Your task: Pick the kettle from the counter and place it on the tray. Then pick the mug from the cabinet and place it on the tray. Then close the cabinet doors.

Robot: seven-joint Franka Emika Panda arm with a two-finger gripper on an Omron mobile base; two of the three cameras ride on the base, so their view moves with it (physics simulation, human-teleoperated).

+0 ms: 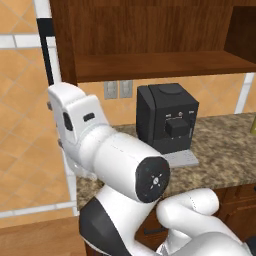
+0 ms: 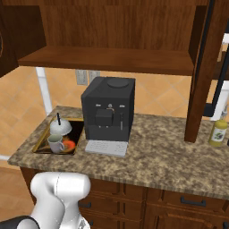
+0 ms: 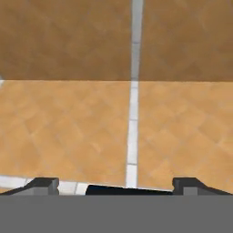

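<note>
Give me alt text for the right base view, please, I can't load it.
The kettle and mug sit on the tray at the counter's left end, beside a black coffee machine. Above, the cabinet shelf is bare, one door open at right.

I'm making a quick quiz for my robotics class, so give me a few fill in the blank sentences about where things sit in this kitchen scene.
1. The kettle and the mug both sit on the ____.
2. The tray lies on the counter, to the ____ of the black coffee machine in the right base view.
3. The cabinet shelf is ____.
4. The tool has its fingertips spread ____.

Missing words: tray; left; empty; open
</note>
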